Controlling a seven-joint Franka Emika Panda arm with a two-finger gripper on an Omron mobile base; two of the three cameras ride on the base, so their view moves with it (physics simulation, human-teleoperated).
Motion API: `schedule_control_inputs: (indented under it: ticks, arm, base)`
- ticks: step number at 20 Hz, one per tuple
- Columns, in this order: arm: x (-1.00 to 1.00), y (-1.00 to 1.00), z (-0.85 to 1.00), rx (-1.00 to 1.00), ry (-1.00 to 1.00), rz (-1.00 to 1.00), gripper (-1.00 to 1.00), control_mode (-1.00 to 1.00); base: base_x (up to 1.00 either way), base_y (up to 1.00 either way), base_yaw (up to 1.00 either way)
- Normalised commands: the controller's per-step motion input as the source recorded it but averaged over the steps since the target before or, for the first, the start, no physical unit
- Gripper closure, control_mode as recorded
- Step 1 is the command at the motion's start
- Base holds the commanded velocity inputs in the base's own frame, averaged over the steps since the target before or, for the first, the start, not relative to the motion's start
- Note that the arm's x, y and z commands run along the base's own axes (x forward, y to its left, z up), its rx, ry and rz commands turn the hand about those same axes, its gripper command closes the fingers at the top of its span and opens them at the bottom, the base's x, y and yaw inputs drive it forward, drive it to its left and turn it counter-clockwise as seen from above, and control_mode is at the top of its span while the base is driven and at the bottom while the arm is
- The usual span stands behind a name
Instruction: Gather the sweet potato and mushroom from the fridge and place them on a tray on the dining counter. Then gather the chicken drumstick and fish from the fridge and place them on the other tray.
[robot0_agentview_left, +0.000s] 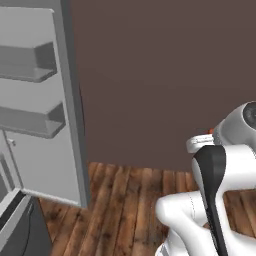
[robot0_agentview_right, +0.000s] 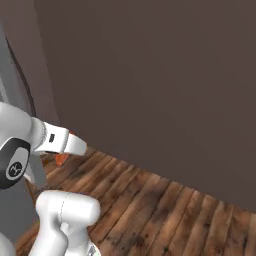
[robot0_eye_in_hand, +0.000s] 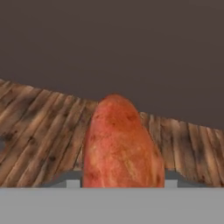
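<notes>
Right up close in the hand view we see the sweet potato, big and orange-red, sitting between the tips of the tool. We think the tool is clamped on it, about half open because the potato is fat, and the potato points away from the hand. We can only see small grey bits of the tool on each side of the potato, low down. In the right base view a small orange bit peeks out under the white arm, and we think that is the same potato. Under it is a brown wood floor, and past the floor is a plain dark wall. Off to the left in the left base view stands the fridge, and its door is swung open with grey shelves on the inside. We think we are on the first step: carrying the sweet potato from the fridge to a tray. Next we must drive to the dining counter, find a tray, hold the potato tight on the way, and set it down softly.
</notes>
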Motion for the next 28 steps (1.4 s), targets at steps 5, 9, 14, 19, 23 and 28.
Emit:
schedule_control_inputs:
  ticks: [5, 9, 14, 19, 23, 28]
  arm:
    - [0.00, 0.00, 0.00, 0.00, 0.00, 0.00, 1.00, 1.00]
    - [0.00, 0.00, 0.00, 0.00, 0.00, 0.00, 1.00, 1.00]
    - [0.00, 0.00, 0.00, 0.00, 0.00, 0.00, 1.00, 1.00]
    - [0.00, 0.00, 0.00, 0.00, 0.00, 0.00, 1.00, 1.00]
    - [0.00, 0.00, 0.00, 0.00, 0.00, 0.00, 1.00, 1.00]
    - [0.00, 0.00, 0.00, 0.00, 0.00, 0.00, 1.00, 1.00]
  base:
    - [0.03, 0.00, -0.65]
    - [0.19, -0.03, -0.64]
    - [0.27, -0.02, -0.61]
    - [0.54, 0.02, -0.57]
    - [0.64, 0.16, -0.51]
    - [0.74, 0.44, -0.48]
